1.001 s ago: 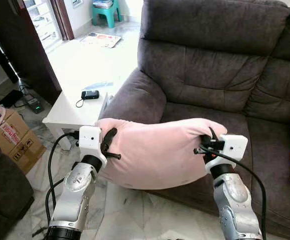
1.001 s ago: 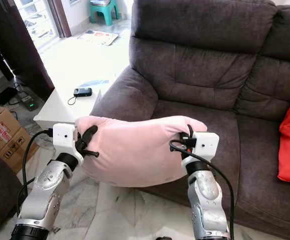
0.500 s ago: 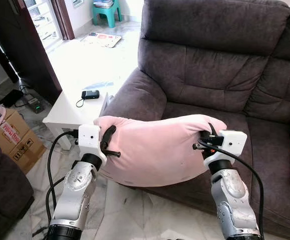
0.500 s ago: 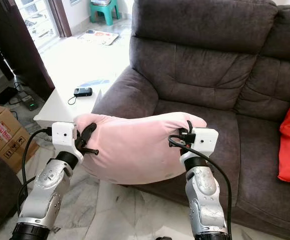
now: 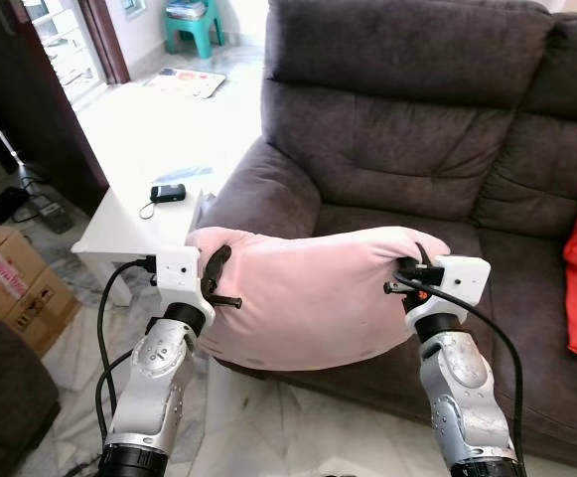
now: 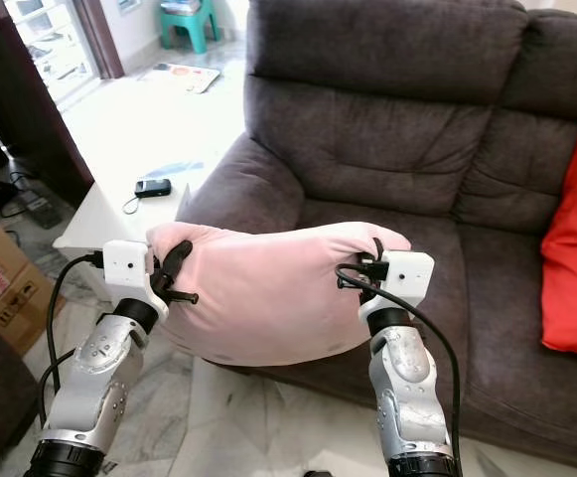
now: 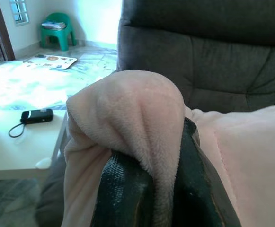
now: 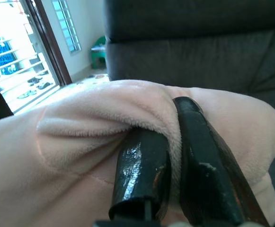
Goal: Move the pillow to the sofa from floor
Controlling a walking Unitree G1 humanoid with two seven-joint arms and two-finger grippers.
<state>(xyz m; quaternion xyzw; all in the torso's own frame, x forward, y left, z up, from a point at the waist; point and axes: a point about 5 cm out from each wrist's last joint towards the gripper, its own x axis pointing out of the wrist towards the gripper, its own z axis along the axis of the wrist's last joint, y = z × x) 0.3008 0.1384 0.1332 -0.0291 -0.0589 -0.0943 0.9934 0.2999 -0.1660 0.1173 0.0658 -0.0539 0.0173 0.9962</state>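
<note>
Right now the pink pillow [image 5: 313,298] is up off the floor, slung between the robot's two arms in front of the dark grey sofa [image 5: 417,129]. It hangs just at the front edge of the seat cushion, its upper part level with the seat and its belly sagging below the sofa's front.

The left tool [image 5: 212,281] is clenched on the pillow's left corner; from the left wrist camera the two black fingers [image 7: 123,194] pinch a fold of the plush fabric between them. The right tool [image 5: 414,270] is clamped the same way on the opposite corner, and the right wrist camera shows its fingers [image 8: 142,175] squeezing a ridge of pink cloth. Both silver forearms rise from below, with black cables looping along them.

On the far right of the sofa seat lies a red cushion [image 6: 576,248], well apart from the pillow. To the left of the sofa's armrest stands a small white tabletop [image 5: 129,224] carrying a small black device [image 5: 167,193] with a cord. Further left on the floor is a cardboard box [image 5: 15,288], and at the back of the room a green stool [image 5: 191,22] stands near some papers on the tiles.
</note>
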